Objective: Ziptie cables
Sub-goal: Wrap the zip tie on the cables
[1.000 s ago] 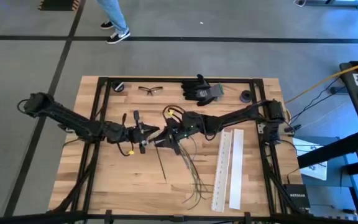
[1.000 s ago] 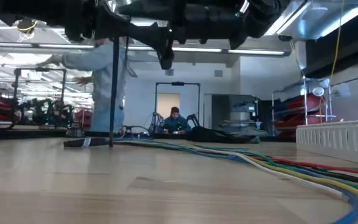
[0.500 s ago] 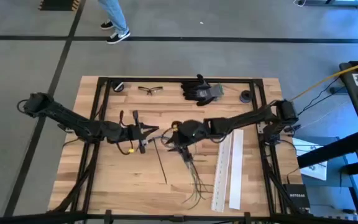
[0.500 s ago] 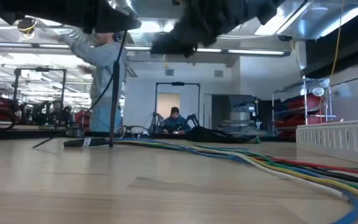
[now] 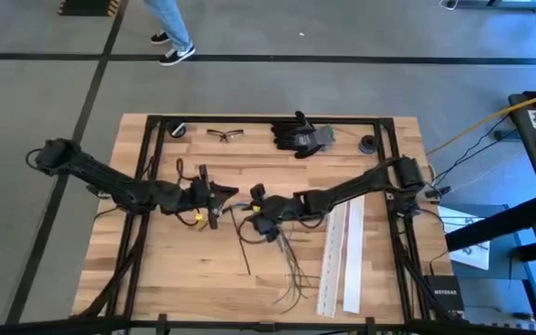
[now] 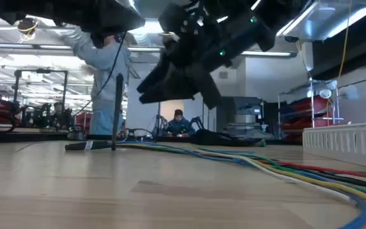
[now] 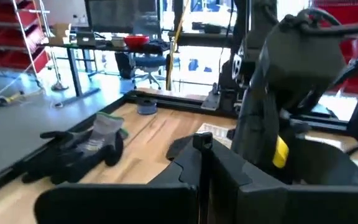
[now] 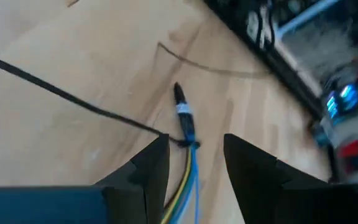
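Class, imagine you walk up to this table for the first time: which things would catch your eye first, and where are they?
The two dark arms meet near the table's middle, the left gripper facing the right gripper, whose open fingers hang over the cables. Those cables fan toward the near edge, beside two white perforated strips. At the far edge lie black gloves and safety glasses.

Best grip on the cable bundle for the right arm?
Grip the cables just behind their taped end, coming straight down from above. They lie flat on the table below the right gripper's open jaws, so closing across them there gathers the strands together.
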{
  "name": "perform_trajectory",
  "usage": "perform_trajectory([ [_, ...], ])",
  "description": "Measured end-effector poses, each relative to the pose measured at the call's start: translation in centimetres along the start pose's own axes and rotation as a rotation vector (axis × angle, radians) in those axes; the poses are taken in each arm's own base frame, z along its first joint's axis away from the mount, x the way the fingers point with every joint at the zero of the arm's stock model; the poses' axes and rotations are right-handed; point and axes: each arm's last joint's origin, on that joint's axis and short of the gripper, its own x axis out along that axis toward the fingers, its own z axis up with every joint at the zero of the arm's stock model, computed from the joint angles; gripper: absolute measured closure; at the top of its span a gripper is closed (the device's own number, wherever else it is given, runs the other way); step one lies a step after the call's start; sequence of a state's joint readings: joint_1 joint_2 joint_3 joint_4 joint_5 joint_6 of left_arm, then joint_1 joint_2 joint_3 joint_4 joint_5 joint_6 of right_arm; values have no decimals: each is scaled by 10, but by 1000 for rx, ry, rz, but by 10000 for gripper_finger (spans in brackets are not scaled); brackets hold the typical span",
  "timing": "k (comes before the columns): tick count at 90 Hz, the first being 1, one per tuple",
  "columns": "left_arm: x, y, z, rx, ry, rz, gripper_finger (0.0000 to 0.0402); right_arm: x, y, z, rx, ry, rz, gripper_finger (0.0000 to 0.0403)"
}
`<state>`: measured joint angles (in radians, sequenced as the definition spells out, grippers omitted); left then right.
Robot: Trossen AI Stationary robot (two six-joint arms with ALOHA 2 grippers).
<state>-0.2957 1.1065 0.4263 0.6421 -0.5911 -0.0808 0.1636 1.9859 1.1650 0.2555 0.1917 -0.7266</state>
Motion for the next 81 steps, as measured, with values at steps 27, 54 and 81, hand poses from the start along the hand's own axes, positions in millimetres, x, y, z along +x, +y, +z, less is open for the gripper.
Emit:
perform_trajectory([
  [27, 1, 2, 0, 1, 1, 9, 402, 30, 26, -2, -361, -44, -154, 263],
  [54, 1, 2, 0, 3, 3, 9, 402, 68, 26, 10, -543, 38, -299, 263],
  [81, 1, 2, 0, 5, 4, 9, 402, 98, 23, 25, -630, 82, -273, 263],
])
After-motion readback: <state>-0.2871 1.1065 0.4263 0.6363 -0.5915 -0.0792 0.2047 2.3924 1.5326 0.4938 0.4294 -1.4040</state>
